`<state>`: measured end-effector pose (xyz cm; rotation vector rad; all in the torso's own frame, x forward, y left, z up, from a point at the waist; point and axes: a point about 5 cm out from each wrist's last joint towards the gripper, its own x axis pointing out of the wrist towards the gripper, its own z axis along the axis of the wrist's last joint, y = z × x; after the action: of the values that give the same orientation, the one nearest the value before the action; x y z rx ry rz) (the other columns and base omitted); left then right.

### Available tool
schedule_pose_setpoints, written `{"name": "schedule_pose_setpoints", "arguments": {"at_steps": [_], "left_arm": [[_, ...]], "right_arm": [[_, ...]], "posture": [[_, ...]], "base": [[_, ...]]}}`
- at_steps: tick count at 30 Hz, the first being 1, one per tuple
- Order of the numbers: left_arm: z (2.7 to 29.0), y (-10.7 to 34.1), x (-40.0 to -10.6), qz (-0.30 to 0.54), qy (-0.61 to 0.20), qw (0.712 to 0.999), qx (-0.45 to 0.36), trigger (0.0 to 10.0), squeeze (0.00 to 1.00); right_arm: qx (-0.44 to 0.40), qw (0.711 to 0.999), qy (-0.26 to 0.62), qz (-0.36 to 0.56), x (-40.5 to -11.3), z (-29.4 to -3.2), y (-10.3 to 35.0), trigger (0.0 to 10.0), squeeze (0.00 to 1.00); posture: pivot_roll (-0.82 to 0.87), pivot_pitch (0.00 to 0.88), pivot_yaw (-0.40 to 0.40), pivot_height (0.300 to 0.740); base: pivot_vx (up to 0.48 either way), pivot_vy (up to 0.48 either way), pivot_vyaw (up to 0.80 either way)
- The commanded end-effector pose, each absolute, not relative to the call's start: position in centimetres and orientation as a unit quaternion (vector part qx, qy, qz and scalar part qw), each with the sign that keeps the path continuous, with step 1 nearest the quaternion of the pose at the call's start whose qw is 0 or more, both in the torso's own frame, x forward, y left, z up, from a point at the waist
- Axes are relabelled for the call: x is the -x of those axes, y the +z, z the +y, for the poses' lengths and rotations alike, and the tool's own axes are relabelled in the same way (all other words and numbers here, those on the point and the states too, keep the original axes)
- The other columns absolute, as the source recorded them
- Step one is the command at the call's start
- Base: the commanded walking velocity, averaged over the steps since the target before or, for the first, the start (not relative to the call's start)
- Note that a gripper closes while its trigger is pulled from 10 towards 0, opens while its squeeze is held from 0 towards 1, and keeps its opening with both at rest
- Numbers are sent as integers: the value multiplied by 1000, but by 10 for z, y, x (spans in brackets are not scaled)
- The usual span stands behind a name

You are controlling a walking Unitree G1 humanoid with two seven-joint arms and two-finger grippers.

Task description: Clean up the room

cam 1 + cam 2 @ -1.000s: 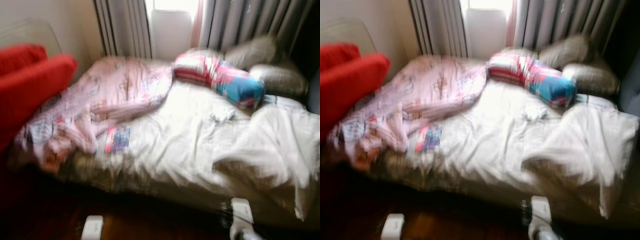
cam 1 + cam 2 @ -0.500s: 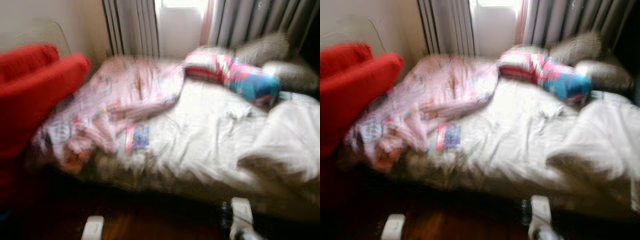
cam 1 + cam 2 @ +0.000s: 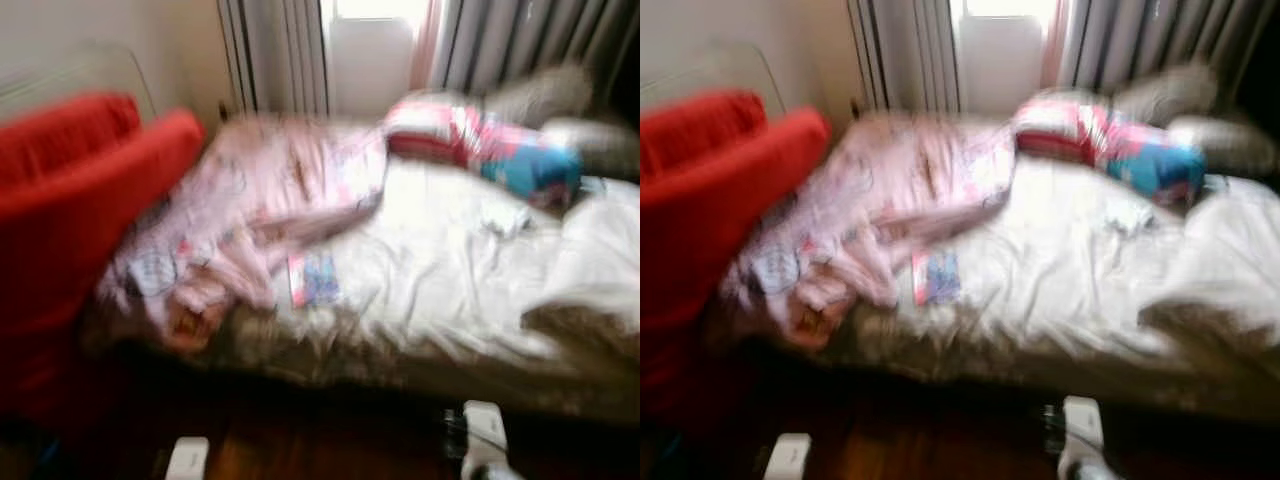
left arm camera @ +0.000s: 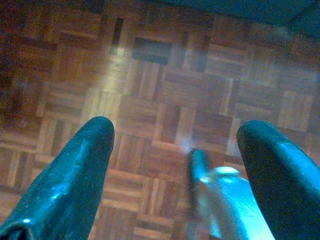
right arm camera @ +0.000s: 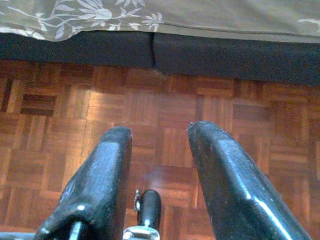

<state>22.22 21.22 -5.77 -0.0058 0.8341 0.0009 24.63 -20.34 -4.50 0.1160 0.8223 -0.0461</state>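
Compared with one second ago, your view has turned left, so the red sofa [image 3: 80,230] fills more of the picture. The pink blanket [image 3: 250,200] and a small book [image 3: 312,278] lie on the bed [image 3: 450,290], well ahead of both grippers. The left gripper [image 4: 175,150] and right gripper [image 5: 159,145] hang open above the parquet floor [image 5: 165,95].

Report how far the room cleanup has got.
Done: nothing visibly. The pink blanket lies crumpled on the bed, with a small booklet beside it. In hand: nothing; left gripper and right gripper hang open over parquet floor. Left: everything on the bed.
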Motion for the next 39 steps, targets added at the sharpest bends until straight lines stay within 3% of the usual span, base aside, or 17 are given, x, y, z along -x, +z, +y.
{"name": "schedule_pose_setpoints", "arguments": {"at_steps": [1, 13, 39], "left_arm": [[219, -59, -218, 412, 6, 911, -5, 10000, 0], [219, -59, -218, 411, 3, 912, -7, 10000, 0], [218, -58, -221, 407, 6, 913, 1, 10000, 0]], "right_arm": [[-61, 918, -17, 391, -252, -198, -42, 10000, 0], [-61, 918, -15, 391, -251, -197, -42, 10000, 0], [-50, 920, -4, 388, -255, -198, -40, 10000, 0]], "posture": [[-6, 58, -9, 740], [-5, 57, -6, 740], [-8, 81, -9, 740]], "base": [[0, 0, 0], [0, 0, 0], [363, 0, 100]]}}
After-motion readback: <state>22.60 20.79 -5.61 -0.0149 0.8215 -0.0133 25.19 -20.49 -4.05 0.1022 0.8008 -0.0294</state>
